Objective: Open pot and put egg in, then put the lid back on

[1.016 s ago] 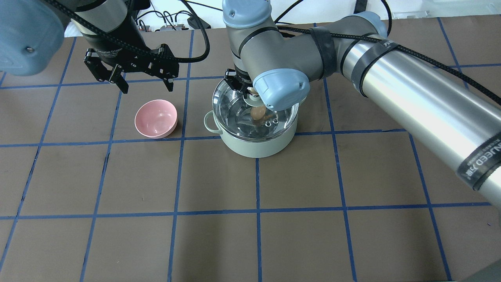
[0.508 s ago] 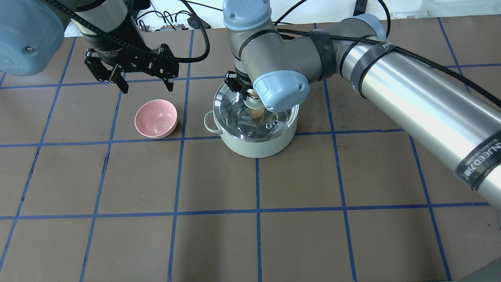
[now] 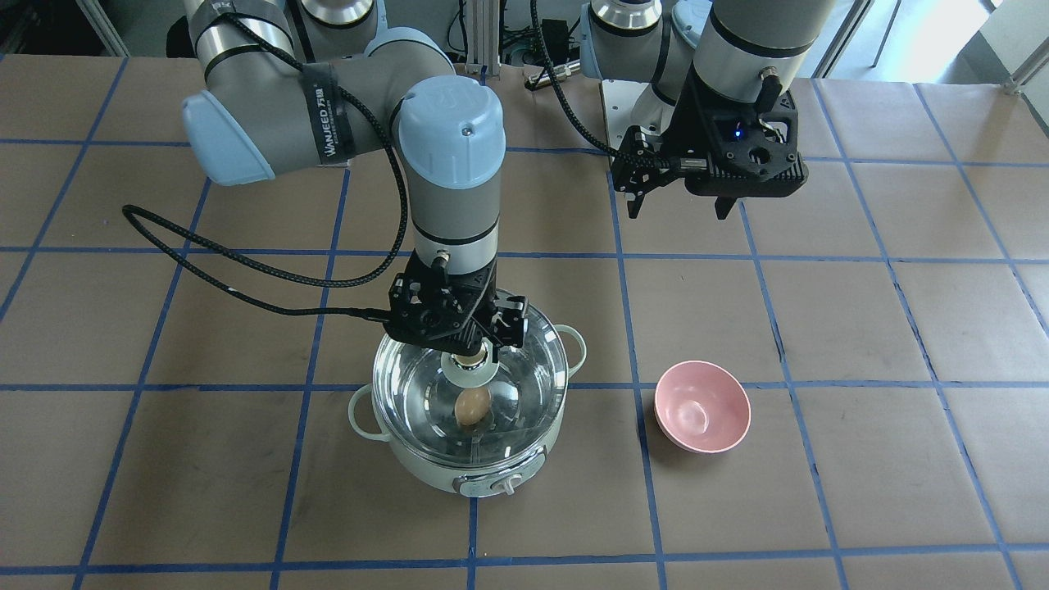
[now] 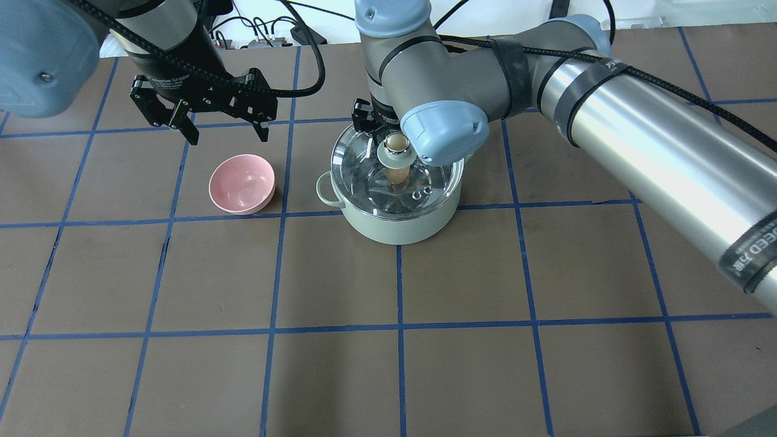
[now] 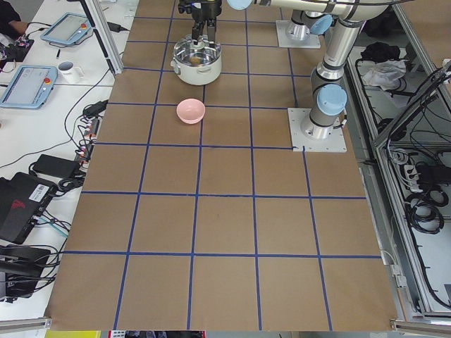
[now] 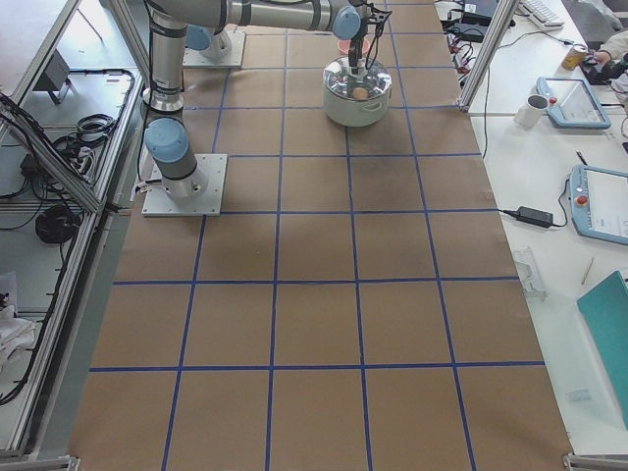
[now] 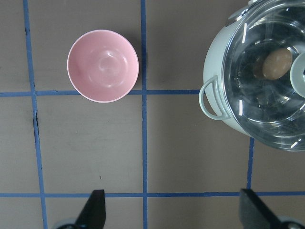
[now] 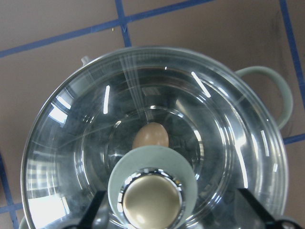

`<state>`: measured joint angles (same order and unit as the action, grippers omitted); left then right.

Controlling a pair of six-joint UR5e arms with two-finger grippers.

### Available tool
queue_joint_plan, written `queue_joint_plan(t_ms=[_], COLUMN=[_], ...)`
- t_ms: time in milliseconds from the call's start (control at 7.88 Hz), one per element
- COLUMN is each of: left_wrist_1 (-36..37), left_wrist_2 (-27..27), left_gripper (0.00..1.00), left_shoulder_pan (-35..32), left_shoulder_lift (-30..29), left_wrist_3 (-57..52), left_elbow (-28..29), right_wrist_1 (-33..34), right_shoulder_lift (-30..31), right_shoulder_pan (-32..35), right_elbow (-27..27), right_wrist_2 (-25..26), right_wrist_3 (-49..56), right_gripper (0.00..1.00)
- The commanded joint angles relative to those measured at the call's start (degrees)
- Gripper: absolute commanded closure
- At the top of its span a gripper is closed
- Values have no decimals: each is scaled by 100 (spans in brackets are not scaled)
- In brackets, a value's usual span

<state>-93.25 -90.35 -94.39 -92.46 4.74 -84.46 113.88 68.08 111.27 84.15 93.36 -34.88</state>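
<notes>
The mint-green pot stands mid-table with the clear glass lid seated on it. The tan egg lies inside and shows through the glass in the front view and the right wrist view. My right gripper is open just above the lid, its fingers spread on either side of the beige knob without touching it. My left gripper is open and empty, held above the table behind the pink bowl.
An empty pink bowl sits to the pot's left in the overhead view, about a hand's width from the pot's loop handle. The brown table carries a blue tape grid. Cables lie along the far edge.
The lid has settled on the pot. My right gripper has let go of the knob but its fingers are still around it. The left arm has not moved.
</notes>
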Motion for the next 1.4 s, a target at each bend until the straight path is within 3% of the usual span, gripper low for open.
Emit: queue_joint_plan(t_ms=[0,254,508,1270], left_wrist_1=[0,0,0,0], left_wrist_2=[-1,-1,8,8], left_gripper=[0,0,0,0], left_shoulder_pan=[0,0,0,0], left_shoulder_lift=[0,9,9,26], left_wrist_3=[-8,-17,-35,-44], left_elbow=[-9,-9,-9,-18], right_wrist_1=[-766,-1786,-2351,-2406], right_shoulder_lift=[756,1503,2093,2175], right_shoulder_pan=[-831,-1579,-1853,-1889], right_elbow=[-30,-30,-30,67], right_wrist_2=[-335,-336,-222,-142], right_wrist_3=[1362,2367,3072,3453], right_gripper=[0,0,0,0])
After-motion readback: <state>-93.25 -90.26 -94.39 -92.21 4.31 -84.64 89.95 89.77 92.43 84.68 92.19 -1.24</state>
